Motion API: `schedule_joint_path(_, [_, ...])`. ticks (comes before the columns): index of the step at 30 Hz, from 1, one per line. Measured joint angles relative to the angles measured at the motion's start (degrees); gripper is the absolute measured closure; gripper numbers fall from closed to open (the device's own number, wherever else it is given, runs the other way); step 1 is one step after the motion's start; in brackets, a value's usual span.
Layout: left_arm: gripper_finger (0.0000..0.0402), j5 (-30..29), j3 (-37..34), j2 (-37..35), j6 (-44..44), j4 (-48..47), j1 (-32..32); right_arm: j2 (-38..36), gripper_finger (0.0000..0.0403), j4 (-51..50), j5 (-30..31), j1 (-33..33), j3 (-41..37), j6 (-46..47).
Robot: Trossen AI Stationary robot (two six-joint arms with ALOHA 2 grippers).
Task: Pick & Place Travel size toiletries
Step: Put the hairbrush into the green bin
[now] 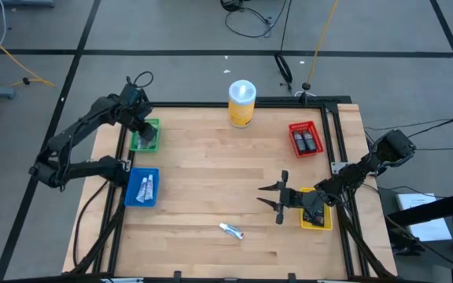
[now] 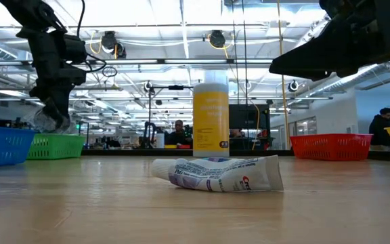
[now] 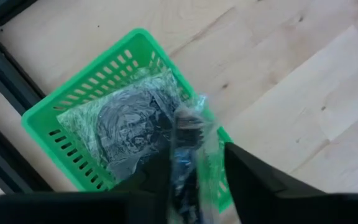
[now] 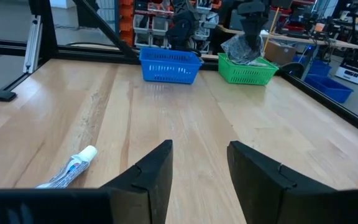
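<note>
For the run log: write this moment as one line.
left gripper: packet between fingers over green bin | right gripper: open, idle | tube: on table

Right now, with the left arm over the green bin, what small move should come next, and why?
Probably open the left hand fully and lift straight up. It sits over the green bin with a clear-wrapped dark packet between its fingers, above another wrapped packet already in the bin. The toothpaste tube on the table remains to pick; the right hand waits open beside the yellow bin.
</note>
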Motion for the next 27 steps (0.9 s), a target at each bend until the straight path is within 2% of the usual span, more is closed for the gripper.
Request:
schedule_joint_path(5, [0.0208, -0.1, 0.1, 0.0, 0.9, 0.1, 0.0, 0.0, 0.0257, 0.0, 0.0, 0.0, 0.0, -0.2])
schedule_joint_path(10, [0.0177, -0.2, 2.3, -0.1, -4.7, 1.0, -0.6, 0.0, 0.0257, 0.0, 0.0, 0.0, 0.0, -0.6])
schedule_joint_path(15, [0.0172, -5.3, 3.1, -3.9, -9.2, 3.1, -3.2, 0.0, 0.0257, 0.1, 0.1, 0.0, 0.0, -0.6])
schedule_joint_path(20, [0.0172, -11.5, 2.7, -9.8, -15.6, 2.4, -10.5, 0.0, 0.0257, 0.1, 0.1, -0.1, 0.0, -0.6])
schedule_joint_path(24, [0.0172, -14.8, -0.6, -11.8, -22.9, 2.4, -16.7, 0.0, 0.0257, 0.1, 0.1, -0.2, 0.0, -0.5])
schedule_joint_path(27, [0.0172, -15.3, -5.1, -11.6, -28.5, 2.4, -19.2, 0.0, 0.0257, 0.1, 0.1, -0.2, 0.0, 0.0])
